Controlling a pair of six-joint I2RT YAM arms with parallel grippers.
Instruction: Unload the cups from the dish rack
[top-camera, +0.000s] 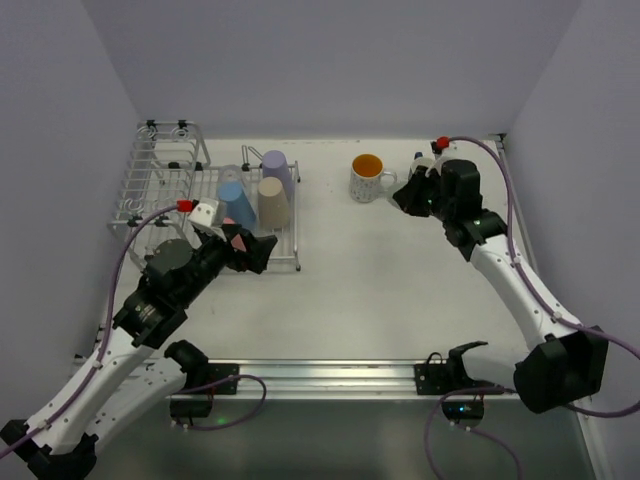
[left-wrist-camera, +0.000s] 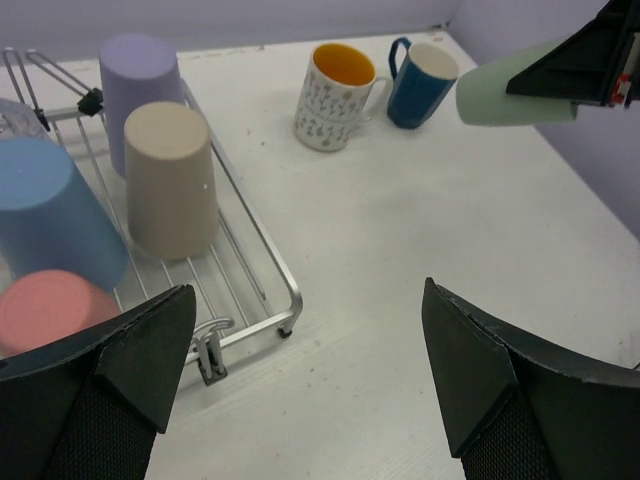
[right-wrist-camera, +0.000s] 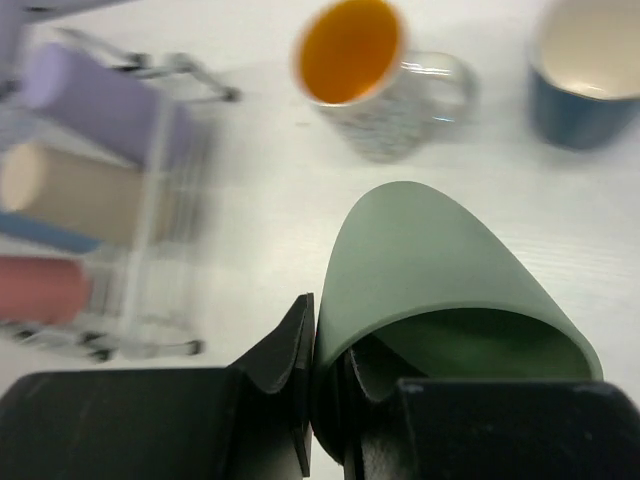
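Dish rack (top-camera: 160, 185) sits far-left on the counter (top-camera: 380, 280) with five tumblers (left-wrist-camera: 170, 180) aboard. The mint tumbler (right-wrist-camera: 430, 270) hangs sideways beside the white mug (top-camera: 367, 178), its rim pinched in the right tool (right-wrist-camera: 330, 370), while the left tool (left-wrist-camera: 310, 340) gapes wide and empty. Thin grip, that: the tumbler could slip or clip the dark blue mug (left-wrist-camera: 420, 80), which the overhead view barely shows.

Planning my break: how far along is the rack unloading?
Done: the speckled mug and dark blue mug stand on the table. In hand: the right fingers clamp the mint tumbler. Remaining: blue tumbler, lilac tumbler, beige tumbler, pink tumbler and clear tumbler on the dish rack; the left fingers stand open nearby.
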